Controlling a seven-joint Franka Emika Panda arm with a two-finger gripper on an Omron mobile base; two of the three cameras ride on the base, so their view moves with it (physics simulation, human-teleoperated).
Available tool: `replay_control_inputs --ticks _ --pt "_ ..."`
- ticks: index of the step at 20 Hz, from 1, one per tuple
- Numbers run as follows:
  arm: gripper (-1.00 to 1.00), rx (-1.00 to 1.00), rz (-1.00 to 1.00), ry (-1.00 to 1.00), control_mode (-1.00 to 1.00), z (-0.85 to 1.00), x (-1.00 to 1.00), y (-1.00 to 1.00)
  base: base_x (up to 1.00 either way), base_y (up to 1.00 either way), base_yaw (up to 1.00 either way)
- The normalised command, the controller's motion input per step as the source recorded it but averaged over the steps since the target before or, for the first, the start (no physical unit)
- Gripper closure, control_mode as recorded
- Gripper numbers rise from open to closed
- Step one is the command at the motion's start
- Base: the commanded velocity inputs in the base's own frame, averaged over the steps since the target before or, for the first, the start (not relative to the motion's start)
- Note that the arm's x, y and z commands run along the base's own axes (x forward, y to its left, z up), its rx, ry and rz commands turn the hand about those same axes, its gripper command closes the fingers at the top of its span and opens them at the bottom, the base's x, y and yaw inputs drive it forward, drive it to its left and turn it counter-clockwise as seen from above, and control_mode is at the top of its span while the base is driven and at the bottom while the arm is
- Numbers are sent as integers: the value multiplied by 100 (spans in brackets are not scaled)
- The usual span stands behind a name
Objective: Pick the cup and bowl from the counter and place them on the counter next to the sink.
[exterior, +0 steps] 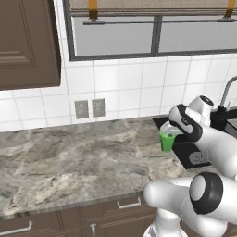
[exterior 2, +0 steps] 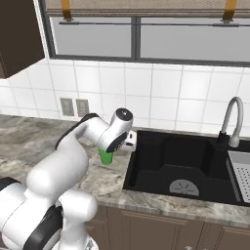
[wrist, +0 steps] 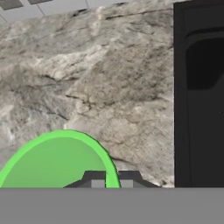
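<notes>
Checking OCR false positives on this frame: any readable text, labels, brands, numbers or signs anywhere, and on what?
None. No readable words, numbers, brands or signs in any view.
cup: plain green, no print.
wall outlets: blank grey plates, no markings legible.
sink and faucet: no brand mark visible.
counter: only stone mottling.
robot arm: plain white and dark, no logo readable.

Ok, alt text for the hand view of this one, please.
Looking down past the fingers, shut on the rim of the green cup, whose open mouth sits at lower left. Beyond it lies mottled stone counter, with the black sink edge along the right.
</notes>
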Motion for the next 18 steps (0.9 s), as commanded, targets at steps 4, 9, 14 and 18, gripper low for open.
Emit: replay_control_inputs --ticks 4,9,14,18 --pt "100 0 0 0 -100 -36 0 0 0 0 0" --pt "100 0 0 0 -100 -33 0 0 0 0 0" --pt "100 0 0 0 -100 -26 0 0 0 0 0" --pt "100 0 0 0 -100 -26 0 0 0 0 0"
